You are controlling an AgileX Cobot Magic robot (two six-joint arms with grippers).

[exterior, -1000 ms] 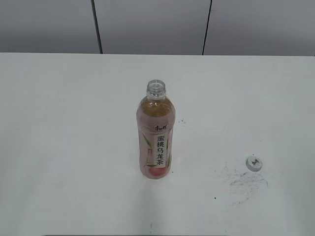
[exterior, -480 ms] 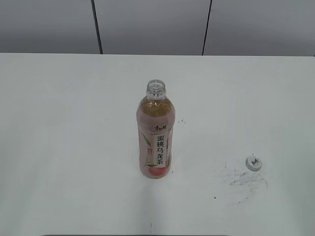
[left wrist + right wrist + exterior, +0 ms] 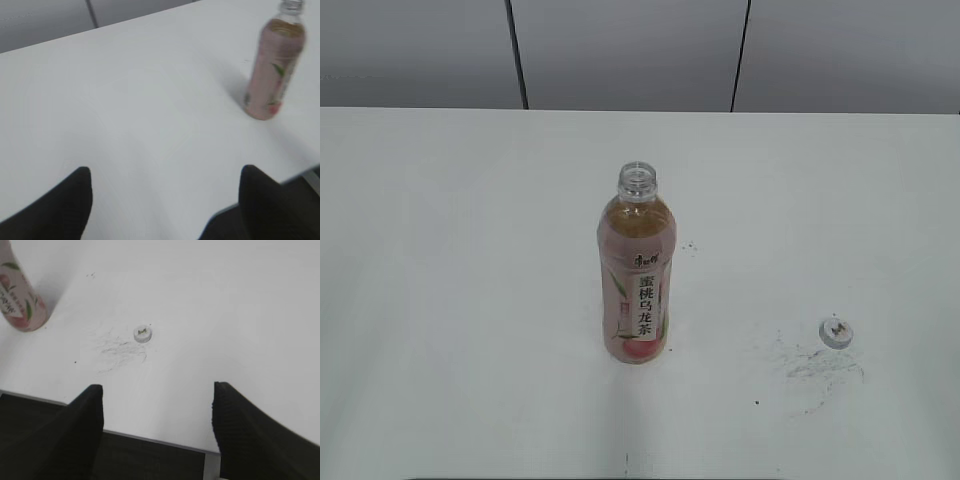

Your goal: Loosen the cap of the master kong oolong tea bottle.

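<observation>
The cap [image 3: 836,333] is lying flat on the white table [image 3: 470,300], well apart from the master kong oolong tea bottle [image 3: 636,275] — which is standing upright, neck open. Dark scuff marks [image 3: 815,370] are sitting just beside the cap. The left gripper [image 3: 165,200] and right gripper [image 3: 157,415] are both hanging spread wide, holding nothing.

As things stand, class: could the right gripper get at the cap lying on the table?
Probably yes. The cap lies alone on the table, ahead of the open right gripper, with nothing between; the bottle stands well aside.
</observation>
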